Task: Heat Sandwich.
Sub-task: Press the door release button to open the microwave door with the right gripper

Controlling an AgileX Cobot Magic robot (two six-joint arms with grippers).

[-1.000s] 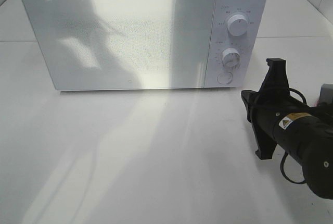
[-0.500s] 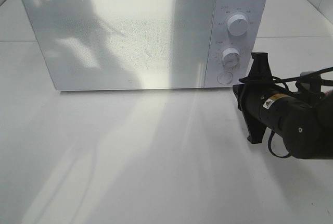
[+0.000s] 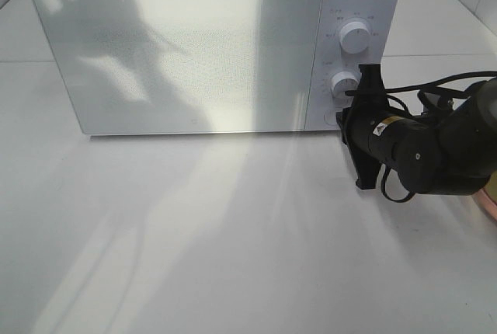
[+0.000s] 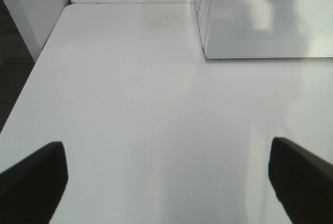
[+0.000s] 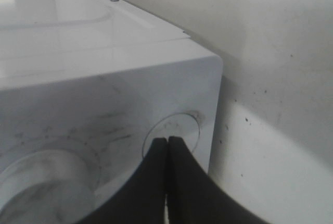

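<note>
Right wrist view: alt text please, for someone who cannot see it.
The shut right gripper points its black tips at the round button near a front corner of the white microwave; contact cannot be confirmed. A large dial sits beside the button.

**Black Arm, Yellow Sticker, Loose Cables**

The right arm's matte black cylindrical housing (image 3: 439, 155) bears a small yellow-and-white sticker (image 3: 381, 128) (print too small to read). A flat black crossbar plate (image 3: 365, 128) fronts it, and thin black cables (image 3: 435, 81) loop beside it. The right gripper (image 5: 167, 141) has smooth, tapered black fingers (image 5: 145, 182). The left gripper (image 4: 166, 179) shows blunt dark fingers (image 4: 34, 182), probably black too.
</note>
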